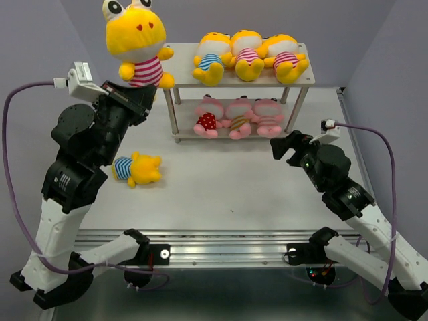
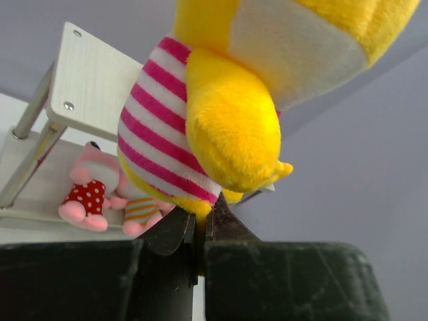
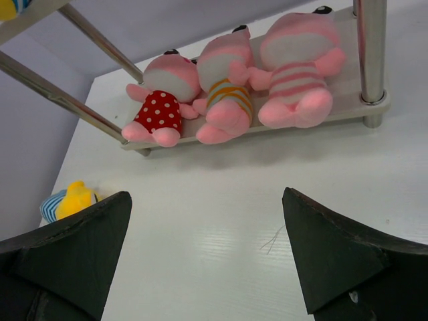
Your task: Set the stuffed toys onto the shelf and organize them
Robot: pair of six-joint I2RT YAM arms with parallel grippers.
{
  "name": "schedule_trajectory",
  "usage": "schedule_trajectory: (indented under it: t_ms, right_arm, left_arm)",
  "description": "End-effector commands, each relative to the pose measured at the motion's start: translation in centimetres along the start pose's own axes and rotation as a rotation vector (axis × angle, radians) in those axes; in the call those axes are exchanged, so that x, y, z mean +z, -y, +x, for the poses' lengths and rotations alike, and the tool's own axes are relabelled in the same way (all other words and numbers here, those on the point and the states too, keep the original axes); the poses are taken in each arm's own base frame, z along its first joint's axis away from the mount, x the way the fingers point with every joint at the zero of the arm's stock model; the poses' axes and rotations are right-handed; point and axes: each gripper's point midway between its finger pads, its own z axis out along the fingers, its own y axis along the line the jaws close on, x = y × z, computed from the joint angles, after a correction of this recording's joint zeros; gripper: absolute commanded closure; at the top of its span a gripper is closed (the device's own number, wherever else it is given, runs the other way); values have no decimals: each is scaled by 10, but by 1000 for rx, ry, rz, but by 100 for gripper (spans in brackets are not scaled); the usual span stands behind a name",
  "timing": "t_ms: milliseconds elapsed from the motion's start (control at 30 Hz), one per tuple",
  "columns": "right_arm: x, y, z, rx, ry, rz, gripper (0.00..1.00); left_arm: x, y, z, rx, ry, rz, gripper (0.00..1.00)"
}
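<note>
Clamps yellow pink-striped toy (image 2: 227,127) in nearly shut left hand (image 2: 199,226), shelf (image 2: 87,80) just beside it; spreads right hand (image 3: 206,197) wide, grasping nothing.

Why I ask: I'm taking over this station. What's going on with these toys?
The left gripper is shut on a pink-striped yellow toy, held in the air just beside the left end of the top board of the shelf. Three yellow toys lie on that board and three pink toys on the lower one. A blue-striped yellow toy lies on the table beside the left arm. The right gripper is open and empty, in front of the shelf.
</note>
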Motion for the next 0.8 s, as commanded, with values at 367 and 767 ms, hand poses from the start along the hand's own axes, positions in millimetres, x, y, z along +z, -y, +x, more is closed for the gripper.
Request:
schedule_trajectory:
  t_ms: [367, 767]
  right_arm:
    - [-12, 8, -14, -11, 71, 12, 0]
    - [-21, 13, -22, -19, 108, 18, 0]
  left_arm:
    - [109, -47, 3, 40, -359, 185, 100]
    - [139, -84, 27, -76, -504, 160, 100]
